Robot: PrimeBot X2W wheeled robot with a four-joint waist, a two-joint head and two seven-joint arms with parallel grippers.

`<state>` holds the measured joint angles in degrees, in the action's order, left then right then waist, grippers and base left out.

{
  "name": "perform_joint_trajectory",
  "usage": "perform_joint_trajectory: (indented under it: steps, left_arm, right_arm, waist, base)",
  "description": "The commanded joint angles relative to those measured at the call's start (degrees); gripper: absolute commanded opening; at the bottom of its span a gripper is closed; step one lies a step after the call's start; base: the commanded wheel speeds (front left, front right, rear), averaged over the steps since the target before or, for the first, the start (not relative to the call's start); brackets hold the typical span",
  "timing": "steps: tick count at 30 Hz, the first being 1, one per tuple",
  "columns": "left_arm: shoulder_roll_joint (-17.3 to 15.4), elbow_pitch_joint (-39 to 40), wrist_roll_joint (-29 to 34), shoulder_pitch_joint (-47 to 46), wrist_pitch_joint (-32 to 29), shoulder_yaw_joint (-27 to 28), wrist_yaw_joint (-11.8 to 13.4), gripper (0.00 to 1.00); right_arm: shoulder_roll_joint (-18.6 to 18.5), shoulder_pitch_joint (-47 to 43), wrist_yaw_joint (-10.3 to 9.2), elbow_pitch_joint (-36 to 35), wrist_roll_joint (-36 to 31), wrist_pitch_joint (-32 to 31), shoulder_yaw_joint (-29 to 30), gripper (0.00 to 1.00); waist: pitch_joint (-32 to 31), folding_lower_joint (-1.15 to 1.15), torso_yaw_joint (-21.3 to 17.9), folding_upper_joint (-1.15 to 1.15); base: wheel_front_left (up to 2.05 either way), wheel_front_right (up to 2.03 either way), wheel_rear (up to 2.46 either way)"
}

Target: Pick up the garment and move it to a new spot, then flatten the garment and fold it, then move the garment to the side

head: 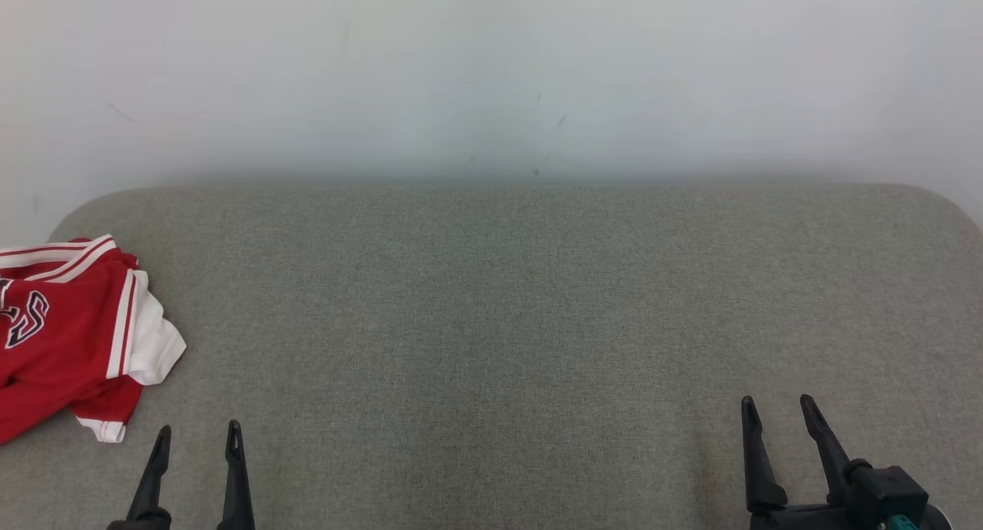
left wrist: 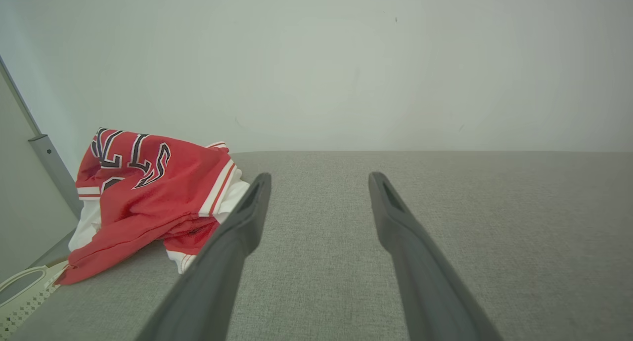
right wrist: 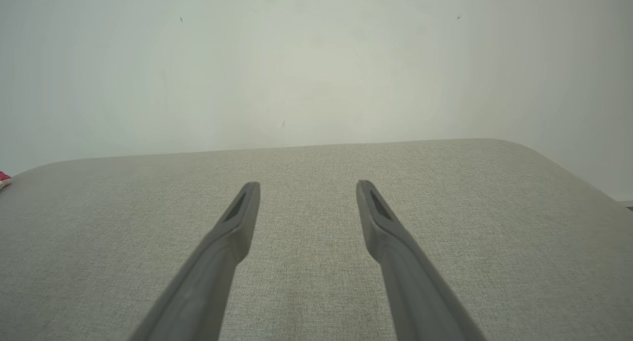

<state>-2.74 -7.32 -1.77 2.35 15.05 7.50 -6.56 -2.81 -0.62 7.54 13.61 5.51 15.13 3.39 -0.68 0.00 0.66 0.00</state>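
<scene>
The garment [head: 69, 338] is a red jersey with white trim and dark lettering, crumpled at the far left edge of the grey padded table [head: 491, 322]. In the left wrist view the garment [left wrist: 148, 197] lies in a heap just left of my fingers. My left gripper [head: 198, 432] stands open near the front edge, a little right of the garment and apart from it, with nothing between its fingers [left wrist: 247, 217]. My right gripper [head: 777, 401] is open at the front right, far from the garment, and holds nothing. In the right wrist view a red corner of the garment [right wrist: 3, 179] peeks in at the left edge.
A pale wall [head: 491, 77] rises right behind the table's far edge. The table has rounded corners. Off its left edge stand a grey metal post [left wrist: 52, 168] and a white perforated basket [left wrist: 22, 291] lower down. The grey surface stretches bare between the grippers.
</scene>
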Motion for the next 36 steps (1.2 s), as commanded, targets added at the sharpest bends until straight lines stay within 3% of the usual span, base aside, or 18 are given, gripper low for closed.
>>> perform_joint_trajectory:
  steps: [1, 36]
  left_arm:
    - [-0.26, -0.29, -0.05, -0.34, 0.22, 0.16, -0.14, 1.00]
    - [-0.26, -0.26, -2.26, -0.50, 0.22, 1.23, -0.88, 1.00]
  right_arm:
    - [-0.13, 0.70, -0.10, -0.06, -0.11, 0.01, 0.05, 1.00]
    - [-0.13, 0.57, -0.10, -1.38, 4.02, 0.01, -1.76, 1.00]
  waist:
    - [0.02, 0.00, 0.02, 0.00]
    - [-1.24, 0.00, 0.53, 0.00]
  base:
    - [0.00, 0.00, 0.00]
    - [0.00, 0.00, 0.00]
